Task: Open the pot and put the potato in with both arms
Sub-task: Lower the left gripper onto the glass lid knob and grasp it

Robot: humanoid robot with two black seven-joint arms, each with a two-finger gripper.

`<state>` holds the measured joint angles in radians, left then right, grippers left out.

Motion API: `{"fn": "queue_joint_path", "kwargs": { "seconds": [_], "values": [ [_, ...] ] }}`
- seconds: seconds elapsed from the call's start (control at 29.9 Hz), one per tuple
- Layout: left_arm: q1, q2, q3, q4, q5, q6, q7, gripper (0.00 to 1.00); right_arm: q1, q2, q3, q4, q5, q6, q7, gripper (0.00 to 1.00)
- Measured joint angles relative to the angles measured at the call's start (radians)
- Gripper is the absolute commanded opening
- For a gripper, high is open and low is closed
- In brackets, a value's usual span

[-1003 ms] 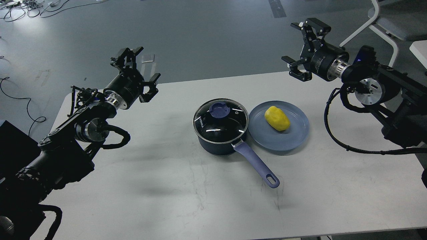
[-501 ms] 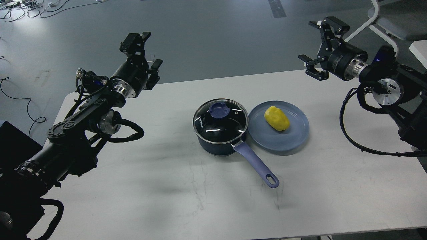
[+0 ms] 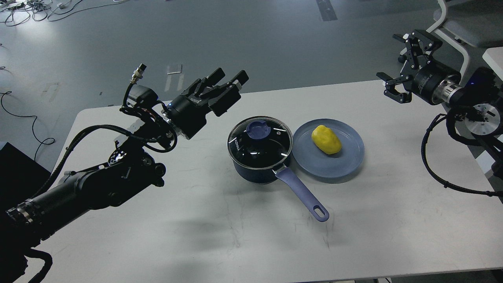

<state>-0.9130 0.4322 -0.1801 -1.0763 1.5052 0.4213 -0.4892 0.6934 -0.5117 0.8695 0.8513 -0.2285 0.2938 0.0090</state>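
The dark navy pot (image 3: 257,167) stands mid-table with its glass lid (image 3: 275,147) on, a blue knob (image 3: 258,129) on top, and its lavender handle (image 3: 304,194) pointing toward the front right. The yellow potato (image 3: 326,139) lies on a blue-grey plate (image 3: 334,167) just right of the pot. My left gripper (image 3: 230,78) is open and empty, above the table just up and left of the lid. My right gripper (image 3: 397,63) is open and empty, high at the far right, well away from the plate.
The white table (image 3: 157,228) ends near the bottom of the view. A white chair frame (image 3: 452,39) stands behind the right arm. Cables (image 3: 23,8) lie on the grey floor at the far left. A black box (image 3: 11,165) is at the left edge.
My left arm has swung right and turned, bringing its gripper close to the pot lid. My right gripper has drawn back to the right, away from the plate. Pot and potato have not moved.
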Motion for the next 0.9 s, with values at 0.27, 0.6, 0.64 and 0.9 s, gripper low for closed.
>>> {"fn": "queue_joint_path", "kwargs": {
  "seconds": [0.27, 0.6, 0.64, 0.9],
  "values": [
    [0.006, -0.048, 0.07, 0.118, 0.327, 0.024, 0.0, 0.98, 0.0, -0.005, 0.007, -0.002, 0.0, -0.041, 0.0, 1.0],
    [0.004, -0.217, 0.093, 0.316, 0.372, 0.033, 0.0, 0.97, -0.001, -0.01, 0.015, -0.003, 0.0, -0.05, 0.002, 1.0],
    [0.001, -0.231, 0.093, 0.336, 0.372, 0.033, 0.001, 0.97, -0.001, -0.013, 0.015, -0.003, 0.0, -0.051, 0.002, 1.0],
    [-0.001, -0.259, 0.105, 0.42, 0.368, 0.052, 0.001, 0.98, -0.003, -0.025, 0.015, -0.004, 0.0, -0.052, 0.005, 1.0]
  ]
}}
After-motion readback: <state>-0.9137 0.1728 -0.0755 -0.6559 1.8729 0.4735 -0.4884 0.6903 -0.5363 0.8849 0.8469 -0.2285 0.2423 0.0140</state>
